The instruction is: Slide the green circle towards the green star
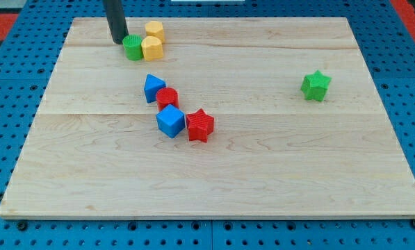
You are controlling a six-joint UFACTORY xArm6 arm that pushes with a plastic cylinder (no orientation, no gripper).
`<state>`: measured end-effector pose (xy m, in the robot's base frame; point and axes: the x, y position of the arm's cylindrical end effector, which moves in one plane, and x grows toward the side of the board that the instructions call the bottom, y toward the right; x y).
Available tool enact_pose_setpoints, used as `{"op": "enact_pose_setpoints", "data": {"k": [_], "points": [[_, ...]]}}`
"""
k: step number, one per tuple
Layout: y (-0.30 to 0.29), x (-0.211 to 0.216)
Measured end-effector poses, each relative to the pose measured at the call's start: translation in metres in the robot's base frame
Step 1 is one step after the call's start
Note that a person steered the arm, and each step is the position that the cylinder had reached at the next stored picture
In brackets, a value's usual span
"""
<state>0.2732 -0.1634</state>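
Observation:
The green circle (133,48) lies near the view's top left on the wooden board (263,167). My tip (118,41) rests just to its left, touching or almost touching it. The green star (315,85) lies far off at the view's right, a little lower than the circle. A yellow block (151,48) touches the circle's right side.
A second yellow block (155,30) sits just above the first. A blue triangle (153,88), a red circle (167,98), a blue cube (170,121) and a red star (199,126) form a chain at the centre left.

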Motion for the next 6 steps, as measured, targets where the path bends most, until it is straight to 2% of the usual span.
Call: {"op": "enact_pose_setpoints", "data": {"k": [2, 3, 4, 6], "points": [[0.074, 0.046], [0.026, 0.063], [0.060, 0.087], [0.085, 0.071]]}}
